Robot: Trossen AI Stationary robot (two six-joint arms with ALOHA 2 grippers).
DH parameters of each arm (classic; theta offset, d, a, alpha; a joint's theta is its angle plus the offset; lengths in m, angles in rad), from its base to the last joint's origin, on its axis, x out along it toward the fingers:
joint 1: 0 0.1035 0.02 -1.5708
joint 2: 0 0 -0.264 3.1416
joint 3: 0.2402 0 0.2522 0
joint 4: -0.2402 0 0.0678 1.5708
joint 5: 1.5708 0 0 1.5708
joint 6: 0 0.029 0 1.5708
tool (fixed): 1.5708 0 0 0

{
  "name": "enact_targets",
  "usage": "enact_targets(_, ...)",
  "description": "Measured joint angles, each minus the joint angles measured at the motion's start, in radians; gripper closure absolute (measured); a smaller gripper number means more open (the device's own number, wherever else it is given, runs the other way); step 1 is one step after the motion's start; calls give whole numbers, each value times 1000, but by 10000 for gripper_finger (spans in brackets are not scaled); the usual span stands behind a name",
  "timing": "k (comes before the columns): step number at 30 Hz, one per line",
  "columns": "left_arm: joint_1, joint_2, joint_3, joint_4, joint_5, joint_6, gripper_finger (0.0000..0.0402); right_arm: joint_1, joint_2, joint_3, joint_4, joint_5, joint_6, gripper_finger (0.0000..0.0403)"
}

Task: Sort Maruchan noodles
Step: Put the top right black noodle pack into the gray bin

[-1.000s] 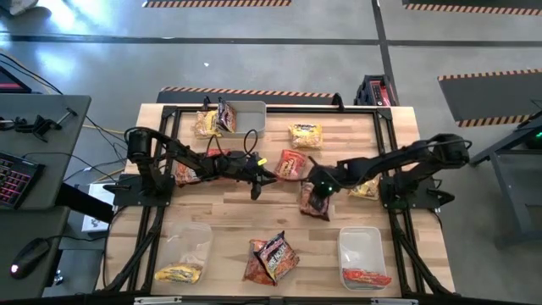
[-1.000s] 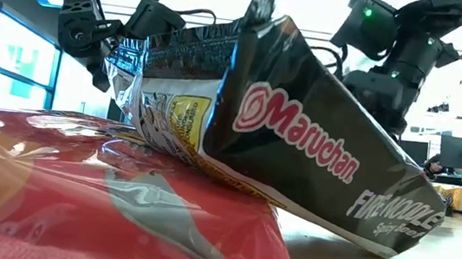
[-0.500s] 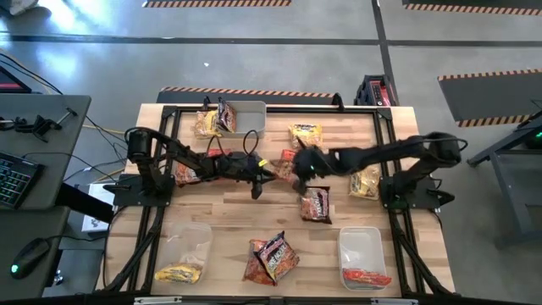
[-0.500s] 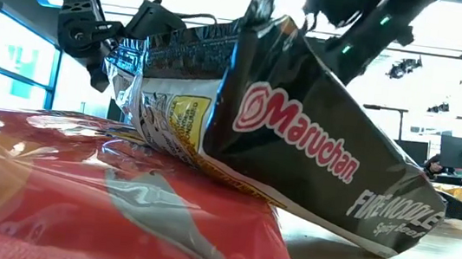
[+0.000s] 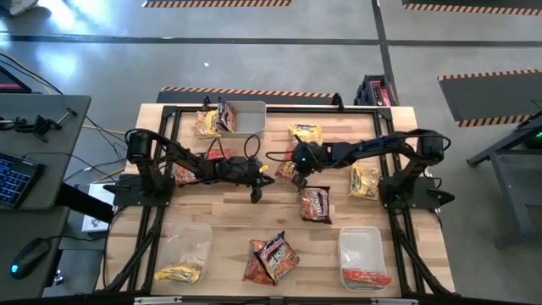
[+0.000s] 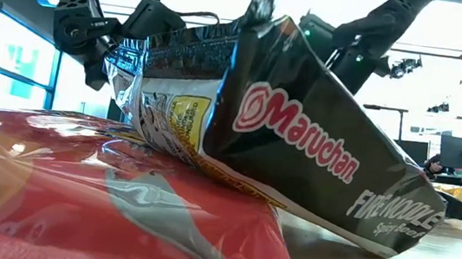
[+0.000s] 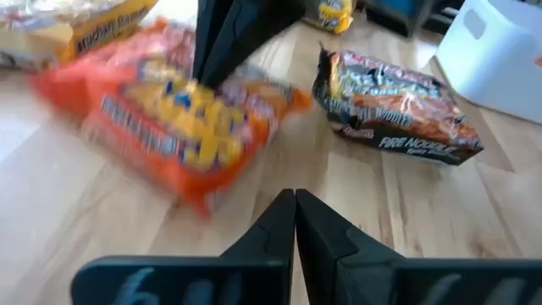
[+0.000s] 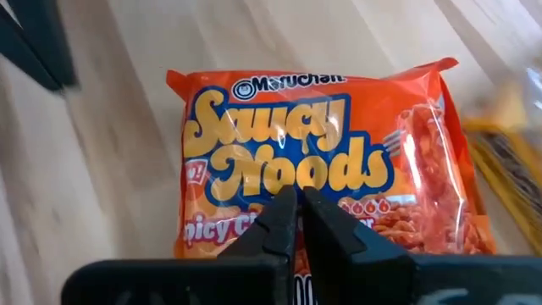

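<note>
Under right jaws (image 8: 294, 206): orange packet (image 8: 322, 157) | both jaws pressed together, empty | left jaws (image 7: 294, 212) beside

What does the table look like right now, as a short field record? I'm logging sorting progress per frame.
left claw: shut, empty, low over the table centre
right claw: shut, empty, above the orange packet
orange packet: Saucy Noods, flat on the wood, centre of table
dark packet: Fire Noodle, loose, on the near side of the orange packet
near-right bin: holds one red packet
near-left bin: holds one yellow packet
far bin: packets lean at its left edge
</note>
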Motion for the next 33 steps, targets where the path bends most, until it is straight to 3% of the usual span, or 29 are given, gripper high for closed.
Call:
enact_targets(5, 0, 0, 0, -12, -1, -21, 397, -20, -64, -7, -129, 90, -10, 391)
enact_targets(9, 0, 0, 0, -18, -1, -23, 397, -24, -185, -6, -221, 128, -10, 391)
enact_targets(14, 0, 0, -10, -40, 4, -41, 401, 20, -326, -7, -514, -27, 110, 391)
enact_targets(17, 0, 0, -28, -23, 11, -50, 401, 69, -345, -37, -590, -102, 183, 391)
enact_targets(22, 10, 0, -44, -5, 39, -108, 401, 122, -289, -138, -510, -207, 284, 398)
enact_targets(27, 10, 0, -45, -5, 65, -132, 401, 136, -219, -186, -367, -208, 313, 402)
enact_targets(33, 10, 0, -45, -5, 65, -155, 396, 112, -127, -185, 22, -205, 194, 403)
